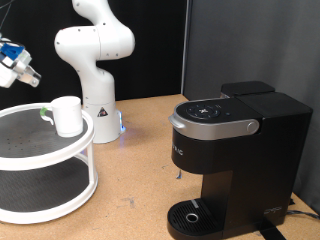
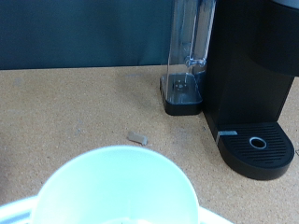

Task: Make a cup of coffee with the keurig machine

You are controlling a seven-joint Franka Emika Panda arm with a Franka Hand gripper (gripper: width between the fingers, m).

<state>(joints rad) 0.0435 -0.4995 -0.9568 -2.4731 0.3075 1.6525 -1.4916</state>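
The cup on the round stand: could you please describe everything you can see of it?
The cup is a small plain white cylinder, glossy like ceramic or plastic, with a green-tinged handle on the exterior view's left side. It stands upright, mouth open upward, on the top tier of a white two-tier round stand, near that tier's rim. The wrist view looks down into its open mouth. Nothing else touches it; the gripper is above it toward the exterior view's left, apart from it.

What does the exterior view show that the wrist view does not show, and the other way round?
Only the exterior view shows the gripper, high at its left edge above the round two-tier shelf, and the white arm base. Only the wrist view shows the clear water tank beside the machine and a small scrap on the table. Both show the cup and the keurig machine.
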